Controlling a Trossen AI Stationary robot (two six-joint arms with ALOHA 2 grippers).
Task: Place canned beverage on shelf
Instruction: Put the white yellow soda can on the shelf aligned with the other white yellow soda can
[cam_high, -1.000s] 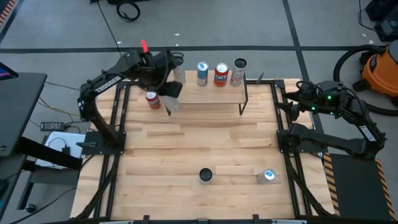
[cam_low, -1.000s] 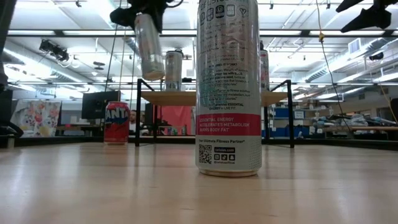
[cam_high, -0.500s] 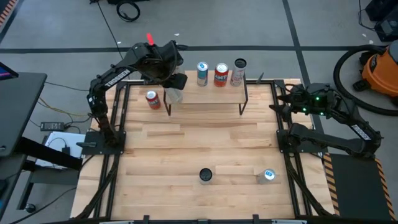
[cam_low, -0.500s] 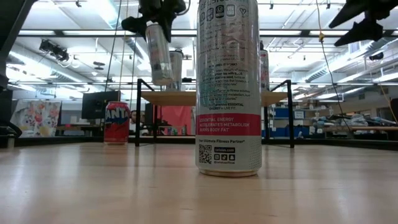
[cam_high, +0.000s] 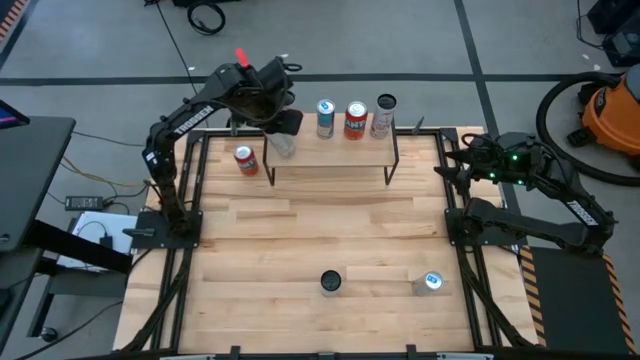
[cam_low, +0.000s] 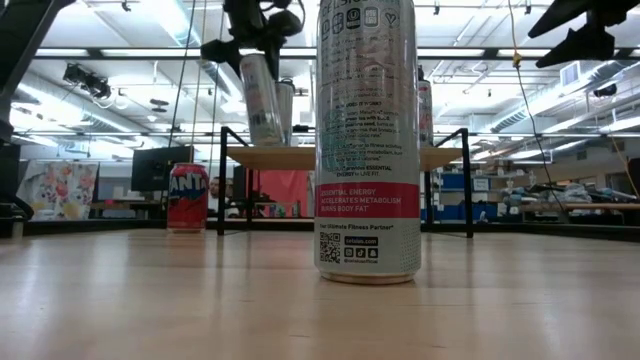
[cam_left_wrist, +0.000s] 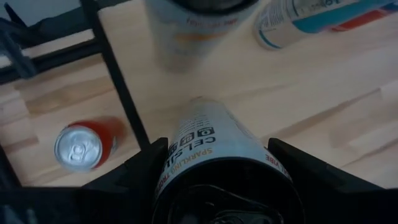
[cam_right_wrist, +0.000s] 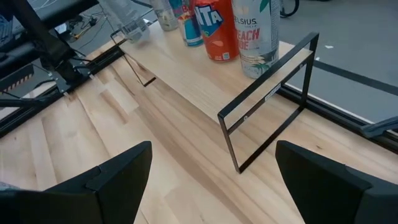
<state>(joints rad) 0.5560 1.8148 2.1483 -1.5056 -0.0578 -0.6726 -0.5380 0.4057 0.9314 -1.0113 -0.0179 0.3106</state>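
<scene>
The canned beverage (cam_high: 283, 146), a tall silver can, is hanging tilted in the left gripper (cam_high: 281, 128), whose fingers (cam_left_wrist: 140, 171) are clamping its upper body from both sides. It is sitting over the left end of the shelf (cam_high: 330, 150), with its base low above the board; whether it is touching the wood cannot be told. In the low view the can (cam_low: 260, 100) is leaning, its top toward the left. Four more cans are standing along the shelf's far edge: a silver can, a blue can (cam_high: 325, 117), an orange can (cam_high: 356, 120) and a white can (cam_high: 383, 115). A red can (cam_high: 245, 160) is standing on the table (cam_high: 320, 230) just left of the shelf. Two further cans are standing near the table's near edge, one dark-topped (cam_high: 331, 283) and one blue-topped (cam_high: 431, 282). The right gripper (cam_right_wrist: 208, 180) is waiting at the table's right side with its fingers spread wide, holding nothing.
</scene>
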